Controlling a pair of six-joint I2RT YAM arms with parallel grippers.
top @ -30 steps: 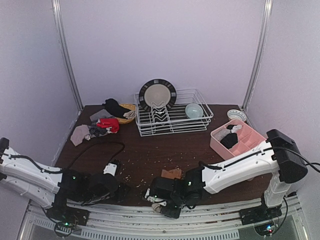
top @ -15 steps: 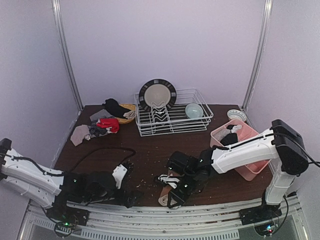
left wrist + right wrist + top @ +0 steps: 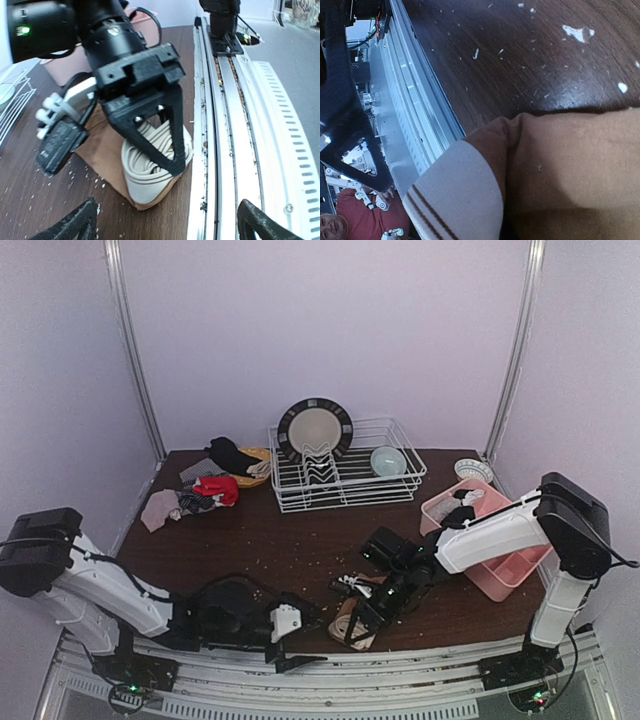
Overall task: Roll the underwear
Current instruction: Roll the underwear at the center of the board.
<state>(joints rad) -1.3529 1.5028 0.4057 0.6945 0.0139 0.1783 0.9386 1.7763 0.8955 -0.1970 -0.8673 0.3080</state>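
Note:
A brown piece of underwear (image 3: 347, 612) with a pale striped waistband lies near the table's front edge, its band end curled into a loose roll (image 3: 150, 172). My right gripper (image 3: 356, 620) is shut on that roll; its black fingers (image 3: 172, 145) pinch the band from above. The same brown cloth and pale band (image 3: 465, 195) fill the right wrist view, and one of my own fingers shows at the left there. My left gripper (image 3: 297, 638) stands open just left of the roll and touches nothing; its tips frame the wrist view's bottom (image 3: 167, 222). More underwear (image 3: 205, 490) lies heaped at the back left.
A pink compartment tray (image 3: 505, 565) stands at the right with dark cloth in it. A white dish rack (image 3: 345, 480) holding a plate (image 3: 315, 428) and a bowl (image 3: 388, 460) stands at the back. The metal rail (image 3: 225, 125) runs along the front edge beside the roll.
My left gripper has opened wide and swung right toward the roll. My right gripper has carried the brown underwear right and a little back from the front edge.

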